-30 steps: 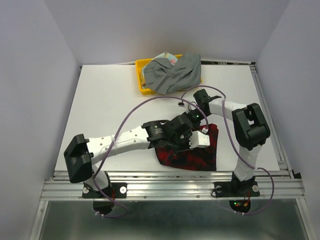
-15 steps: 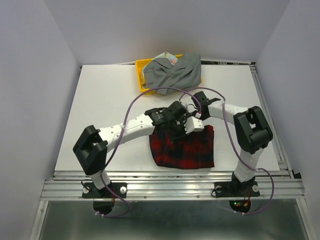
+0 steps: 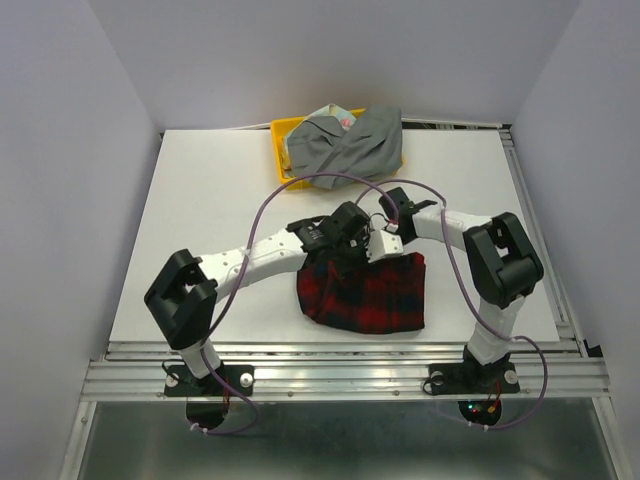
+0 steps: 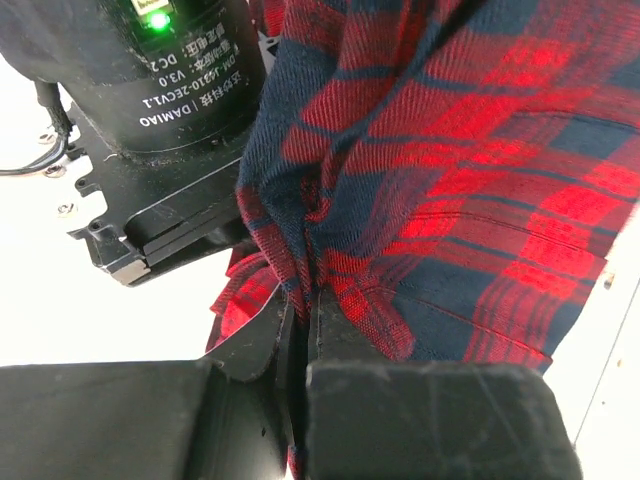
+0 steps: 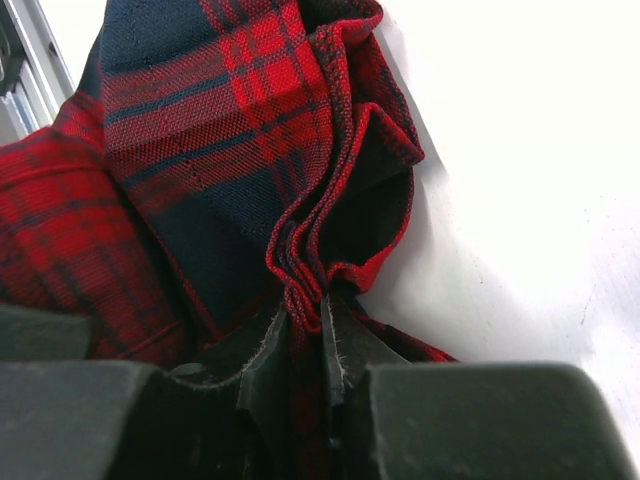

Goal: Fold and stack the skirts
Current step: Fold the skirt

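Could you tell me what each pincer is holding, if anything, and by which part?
Both hold the plaid skirt: the left pincer and the right pincer each pinch a bunched fold at its far edge.

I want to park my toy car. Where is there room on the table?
The table is bare on its left, between the wall, the yellow tray and the left arm. Also right of the tray, behind the right arm. The near middle is crowded: both jaws pinch the plaid skirt.
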Robot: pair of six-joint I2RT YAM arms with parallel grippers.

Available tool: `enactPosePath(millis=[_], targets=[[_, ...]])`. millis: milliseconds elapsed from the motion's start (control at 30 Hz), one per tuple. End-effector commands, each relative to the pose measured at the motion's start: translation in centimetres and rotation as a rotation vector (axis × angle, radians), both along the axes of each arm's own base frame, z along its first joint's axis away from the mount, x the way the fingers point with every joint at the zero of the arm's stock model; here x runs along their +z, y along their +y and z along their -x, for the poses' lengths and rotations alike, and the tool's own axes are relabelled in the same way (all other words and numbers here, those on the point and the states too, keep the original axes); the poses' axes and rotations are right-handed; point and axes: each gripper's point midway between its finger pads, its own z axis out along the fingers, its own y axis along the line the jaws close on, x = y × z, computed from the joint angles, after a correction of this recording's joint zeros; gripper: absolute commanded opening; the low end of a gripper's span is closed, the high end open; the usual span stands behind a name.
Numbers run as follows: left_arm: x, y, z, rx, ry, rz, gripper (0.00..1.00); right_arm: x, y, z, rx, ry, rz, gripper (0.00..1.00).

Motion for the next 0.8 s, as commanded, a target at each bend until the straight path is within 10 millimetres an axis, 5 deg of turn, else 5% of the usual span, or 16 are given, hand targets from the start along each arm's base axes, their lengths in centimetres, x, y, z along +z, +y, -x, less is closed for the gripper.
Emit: enactPosePath(millis=[0,167,333,633,767], targets=[[1.4,0.0,-2.6,0.020,-0.161,0.035,0.00,-0.1,0.8,1.3,0.042,0.035,-0.032,0.22],[-1.8,0.2,-2.7,0.026,-0.162,0.022,0.00,-0.3,0.7,0.8,0.038,0.023,-0.011,0.38],[-4.0,0.1,-2.7,0.029,-0.158,0.028,0.00,-0.6,0.5,-0.4,-0.002,0.013,0.045,0.43],[-6.6,0.1,-0.8,-0.016,-0.086,0.008,0.00,2.9,-2.0,-9.9,-0.242,0.042,-0.017,0.52],[-6.4,-0.2,-0.6,-0.015,-0.067,0.004,0.00,4.2,-2.3,-12.0,-0.262,-0.015,-0.010,0.47]])
